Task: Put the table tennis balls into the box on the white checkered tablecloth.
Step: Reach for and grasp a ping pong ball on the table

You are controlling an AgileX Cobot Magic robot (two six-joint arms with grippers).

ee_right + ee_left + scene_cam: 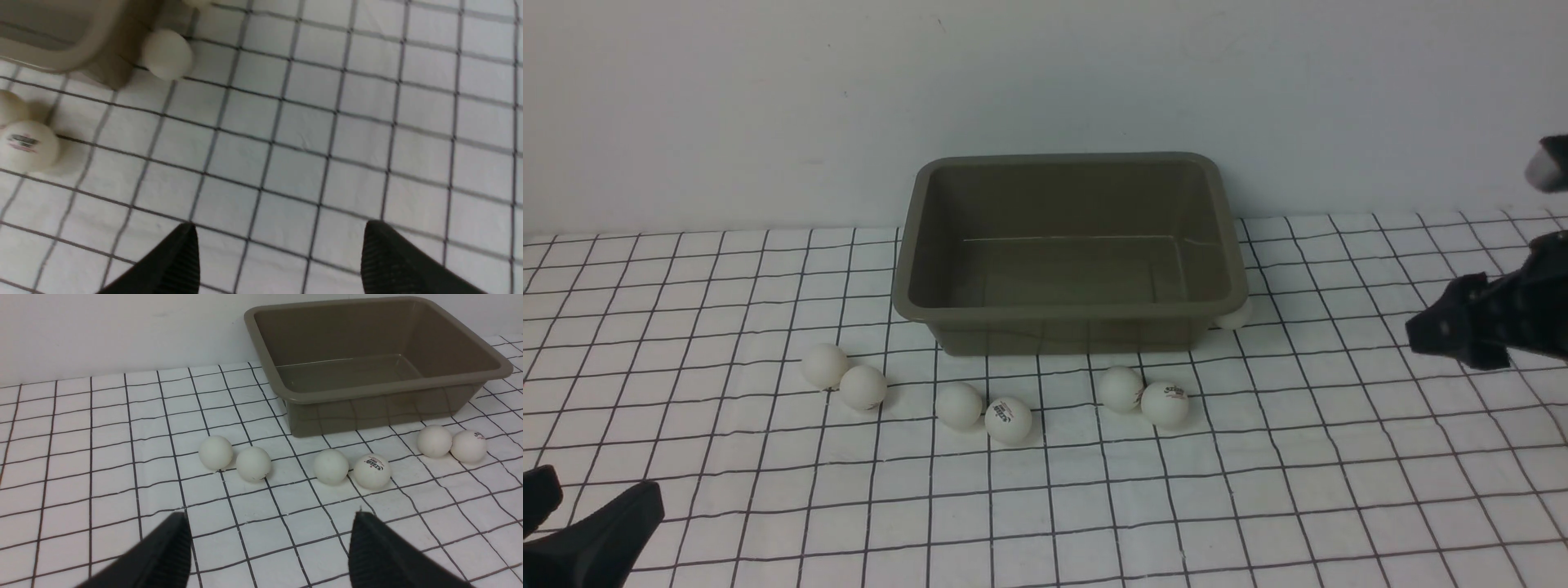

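Box (pixel 1068 309) empty on cloth (pixel 1339 490). Six balls (pixel 1008 420) in touching pairs at its 6 o'clock; seventh ball (pixel 1235 314) against it at 4, under rim. Left gripper (pixel 271 522), right gripper (pixel 282 232): fingers apart, empty. Risk: you pinch one, twin rolls off.

The box (pixel 1068 310) is open from above. Six balls (pixel 959 405) lie in three touching pairs before its front wall, with gaps between pairs. A seventh ball (pixel 1235 314) sits against its right front corner. The nearer counter (pixel 1258 506) lies open.
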